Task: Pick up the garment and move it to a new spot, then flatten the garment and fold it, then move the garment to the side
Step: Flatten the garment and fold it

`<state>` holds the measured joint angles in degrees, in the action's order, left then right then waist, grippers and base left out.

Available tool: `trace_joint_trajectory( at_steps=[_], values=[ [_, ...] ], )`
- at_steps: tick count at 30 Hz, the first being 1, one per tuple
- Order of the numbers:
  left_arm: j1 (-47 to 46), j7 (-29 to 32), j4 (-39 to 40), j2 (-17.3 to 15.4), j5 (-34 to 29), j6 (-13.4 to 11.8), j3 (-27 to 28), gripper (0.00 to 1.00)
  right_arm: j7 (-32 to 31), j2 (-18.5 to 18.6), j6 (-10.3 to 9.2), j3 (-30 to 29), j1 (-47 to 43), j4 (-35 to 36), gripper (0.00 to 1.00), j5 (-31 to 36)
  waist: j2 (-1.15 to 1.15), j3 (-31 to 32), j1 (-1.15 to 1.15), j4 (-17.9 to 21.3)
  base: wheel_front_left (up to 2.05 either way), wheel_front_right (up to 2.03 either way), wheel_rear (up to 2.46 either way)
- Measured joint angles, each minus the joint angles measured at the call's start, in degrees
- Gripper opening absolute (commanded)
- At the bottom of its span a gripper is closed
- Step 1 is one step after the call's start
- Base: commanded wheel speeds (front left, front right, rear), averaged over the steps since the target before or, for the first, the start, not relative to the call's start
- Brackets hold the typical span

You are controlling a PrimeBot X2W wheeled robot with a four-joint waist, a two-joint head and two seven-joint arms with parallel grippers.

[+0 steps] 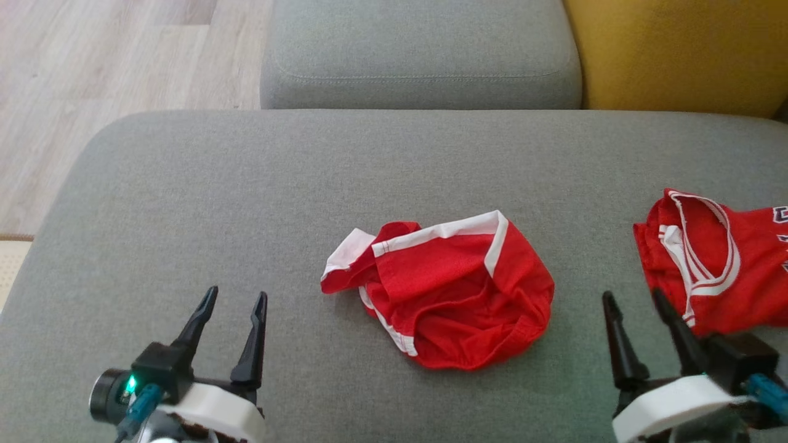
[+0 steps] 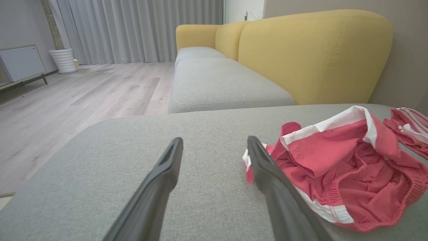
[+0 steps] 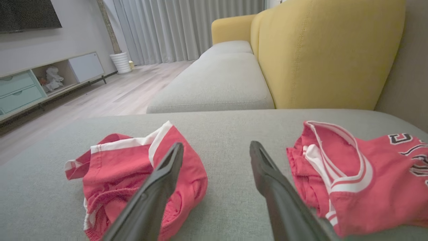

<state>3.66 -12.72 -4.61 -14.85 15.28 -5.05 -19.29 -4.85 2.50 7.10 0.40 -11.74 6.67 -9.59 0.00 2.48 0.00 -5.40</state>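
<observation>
pickup hasn't started imo, the red shorts point(image 1: 443, 295) lie crumpled. left gripper point(image 1: 237, 292) and right gripper point(image 1: 633, 294) both spread wide, empty; next one needs to reach in and pinch fabric.

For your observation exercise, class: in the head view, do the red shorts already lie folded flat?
No, the red shorts lie crumpled in a bunched heap on the grey cushion, their white-trimmed edges twisted.

We're getting soft, even light, a faint shadow under the crumpled red fabric shorts point(image 1: 449, 301), wrist views bowed at edges.
</observation>
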Motion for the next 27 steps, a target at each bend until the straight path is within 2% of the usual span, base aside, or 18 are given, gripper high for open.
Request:
trace_joint_trajectory(
  at_steps=[7,18,22,26,27],
  values=[
    [-0.8,0.0,0.38,0.01,0.0,0.21,-0.62,1.0,-1.58,0.01,0.0,6.45,3.24,-5.08,1.0,0.33,0.0,-1.9,0.0,-0.93,0.0,0.0,0.0],
    [-8.81,-1.01,-0.35,1.08,-0.08,1.58,-1.98,1.0,-2.25,0.26,0.0,12.03,25.62,-20.12,1.0,3.11,0.0,-9.22,0.01,-4.25,0.0,0.0,0.0],
    [-10.45,-1.48,-1.4,1.91,-0.1,2.1,-1.98,1.0,-6.82,0.77,0.01,10.85,33.08,-26.51,1.0,4.48,0.0,-11.65,0.01,-5.33,0.0,0.0,0.0],
    [-11.74,-1.51,-2.12,2.67,-0.59,2.59,-1.99,1.0,-13.79,1.19,0.0,10.32,34.95,-30.81,1.0,3.88,0.0,-12.88,0.02,-6.08,0.0,0.0,0.0],
    [-11.91,-1.51,-2.38,2.71,-0.59,2.6,-1.97,1.0,-15.06,1.19,0.01,10.49,34.77,-31.2,0.65,3.08,0.0,-12.98,0.01,-6.14,0.0,0.0,0.0]
  ],
)
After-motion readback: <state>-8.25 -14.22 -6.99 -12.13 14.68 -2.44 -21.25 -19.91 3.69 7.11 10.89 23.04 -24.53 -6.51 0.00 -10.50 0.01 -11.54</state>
